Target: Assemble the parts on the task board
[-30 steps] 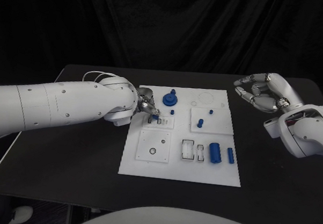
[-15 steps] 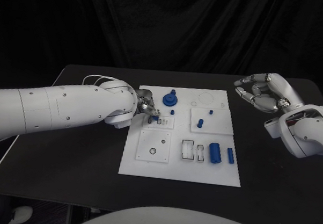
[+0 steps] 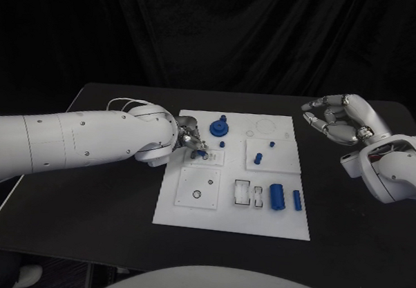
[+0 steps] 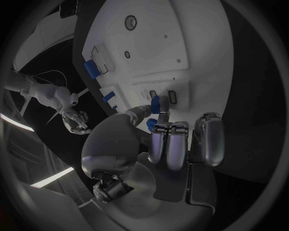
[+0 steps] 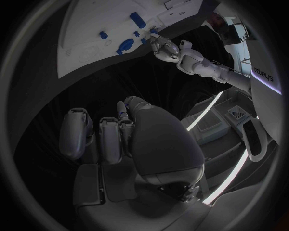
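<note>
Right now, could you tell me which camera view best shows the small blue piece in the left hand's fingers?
The left wrist view: the small blue piece appears large there, pinched by the left hand just above the white board. The head view shows it as a blue speck beside the fingers. The right wrist view shows that hand far off, the piece indistinct.

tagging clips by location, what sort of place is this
Probably a robot lab or test rig: a black table against a dark curtain, with a white task board of small blue parts set out.

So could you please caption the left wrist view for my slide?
Left hand pinching a blue part over the board.
</note>
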Robot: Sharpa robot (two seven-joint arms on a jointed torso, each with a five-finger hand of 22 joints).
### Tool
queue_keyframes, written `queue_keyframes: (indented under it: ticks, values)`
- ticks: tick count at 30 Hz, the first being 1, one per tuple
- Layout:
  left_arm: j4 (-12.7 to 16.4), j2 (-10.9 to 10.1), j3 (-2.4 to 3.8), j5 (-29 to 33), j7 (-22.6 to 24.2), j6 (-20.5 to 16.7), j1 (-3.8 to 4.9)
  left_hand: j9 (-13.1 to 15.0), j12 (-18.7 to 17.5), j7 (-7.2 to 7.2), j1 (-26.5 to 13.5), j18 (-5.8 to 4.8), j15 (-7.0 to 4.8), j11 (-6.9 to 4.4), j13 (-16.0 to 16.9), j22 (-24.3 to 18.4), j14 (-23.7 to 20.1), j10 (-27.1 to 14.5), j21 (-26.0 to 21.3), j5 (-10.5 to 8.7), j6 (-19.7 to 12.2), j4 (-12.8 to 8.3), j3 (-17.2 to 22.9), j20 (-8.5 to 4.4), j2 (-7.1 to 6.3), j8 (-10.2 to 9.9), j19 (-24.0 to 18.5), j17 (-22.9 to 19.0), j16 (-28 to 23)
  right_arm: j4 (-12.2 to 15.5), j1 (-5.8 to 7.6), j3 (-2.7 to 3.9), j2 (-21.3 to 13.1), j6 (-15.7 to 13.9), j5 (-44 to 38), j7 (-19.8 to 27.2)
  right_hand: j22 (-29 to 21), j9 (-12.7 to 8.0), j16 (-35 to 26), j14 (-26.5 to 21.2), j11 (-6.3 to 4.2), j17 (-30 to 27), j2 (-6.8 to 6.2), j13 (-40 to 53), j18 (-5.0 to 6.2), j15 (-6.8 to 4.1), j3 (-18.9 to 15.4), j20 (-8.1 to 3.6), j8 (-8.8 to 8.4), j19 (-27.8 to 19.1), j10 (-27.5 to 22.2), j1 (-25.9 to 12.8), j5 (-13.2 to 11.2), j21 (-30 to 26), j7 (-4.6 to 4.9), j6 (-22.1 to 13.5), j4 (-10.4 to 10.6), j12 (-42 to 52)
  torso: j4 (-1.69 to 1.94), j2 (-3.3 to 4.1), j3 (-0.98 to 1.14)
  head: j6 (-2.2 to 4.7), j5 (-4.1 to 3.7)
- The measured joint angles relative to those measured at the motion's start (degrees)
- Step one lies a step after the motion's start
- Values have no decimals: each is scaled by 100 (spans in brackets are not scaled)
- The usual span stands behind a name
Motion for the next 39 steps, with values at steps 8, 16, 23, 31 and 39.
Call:
queue_keyframes:
  ticks: [8, 16, 23, 31, 39]
  values:
    - [27, 0, 3, -1, 9, 4, -8, 6, 0, 10, 0, 0, 0, 0, 0, 0, 0, 0, -23, -2, 10, -1, 0, -22, 0, 0, -22, 0, 0, -4, 0, 0, 2, 6, -3, -7, 0, 0, 1, 0, 0, 0, 0, 0, 0, 0, 17, 0, 0, 0, 0, 0, 23, 0, 0, 0, -17, 0, 3, 1, -1, 2, 0]
    - [31, 5, 8, -2, 29, 5, -23, 14, 0, 11, -23, 0, 0, 0, 0, 0, 0, 0, -23, -3, 11, -2, 0, -21, 22, 0, -22, 0, 0, -5, 0, 0, 3, 9, -5, -15, -1, 1, 1, 0, 0, -1, 0, 0, 0, 0, 17, 0, 0, 0, 0, 0, 23, 0, 0, 0, -17, 0, 4, 0, 0, 2, -3]
    - [34, 28, 6, -1, 60, 9, -60, 27, 0, 11, -26, 1, 0, 0, 0, 0, 0, 0, -46, -21, 11, 22, 23, -21, 19, -45, -22, 0, 0, -13, 0, 0, 7, 12, -6, -26, -1, -5, 1, 0, 0, -1, 0, 0, 0, 0, 17, 0, 0, 0, 0, 0, 23, 0, 0, 0, -17, 0, 2, -2, 1, 3, 2]
    - [17, 35, 11, -1, 85, 6, -70, 65, 0, -3, -102, 0, -21, 0, 0, 0, -21, 0, -81, -340, 20, 17, 28, -42, 95, -124, -43, 0, 0, -24, -1, 0, 11, 16, -7, -39, -1, -5, 2, 0, 0, -1, 0, 0, 0, 0, 16, 0, 0, 0, 0, 0, 23, 0, 0, 0, -16, 0, 1, 0, 1, 3, 10]
    - [-4, 35, 10, -6, 83, 1, -86, 115, 0, -103, -345, 0, -21, 1, 0, -1, -21, 0, -166, -866, 99, 227, -165, -42, 95, -248, -43, 0, 0, -26, -1, 0, 14, 23, -8, -53, -1, -4, 2, 0, 0, -2, 0, 0, 0, 0, 16, 0, 0, 0, 0, 0, 23, 0, 0, 0, -16, 0, 2, 1, 1, 3, 17]
